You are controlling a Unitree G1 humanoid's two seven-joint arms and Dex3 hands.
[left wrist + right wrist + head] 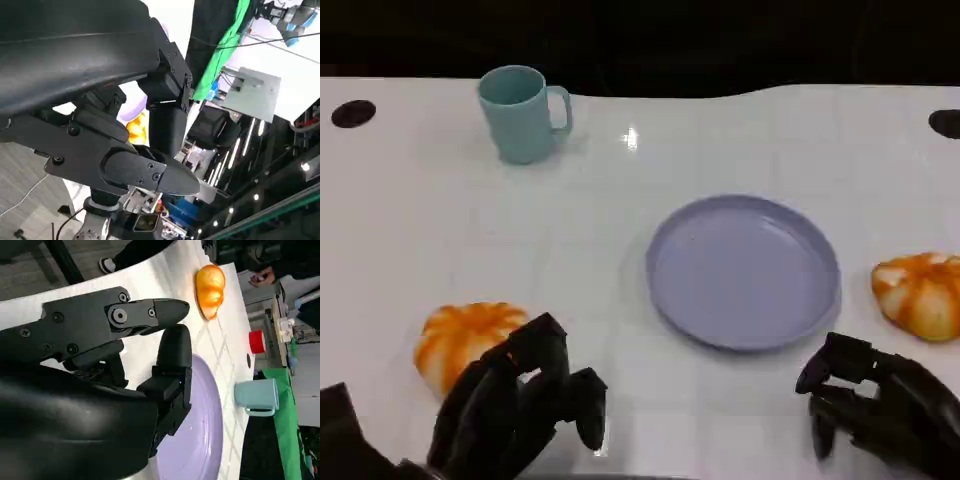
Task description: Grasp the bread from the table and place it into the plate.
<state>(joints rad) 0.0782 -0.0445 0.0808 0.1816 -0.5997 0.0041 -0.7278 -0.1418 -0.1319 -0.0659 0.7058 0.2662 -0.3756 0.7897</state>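
The left hand (pixel 525 400) hung well above the white bench (pixel 620 260), fingers closed and bent downward with nothing between them. The right hand (pixel 880 405) was likewise empty, its fingers loosely curled and nearly closed, low over the bench near the front rim of the round lilac plastic plate (pixel 743 270).

Taking that plate as the landmark: one round orange-and-white striped bread roll (pixel 460 340) lay well to the plate's left, directly beyond the left hand's fingertips and partly hidden by them. A second roll of the same colouring (pixel 920 293) sat just right of the plate, a little beyond the right hand; the right wrist view showed it (pixel 210 290) past that hand's fingers (pixel 150 312). The plate held nothing. A pale teal mug (pixel 523 112) stood far behind the plate to its left.

The bread looked light and soft, with a glossy domed crust that would dent under a hard squeeze. It would probably be best taken across its widest part, fingers over the dome and thumb low on the opposite flank, with gentle pressure.
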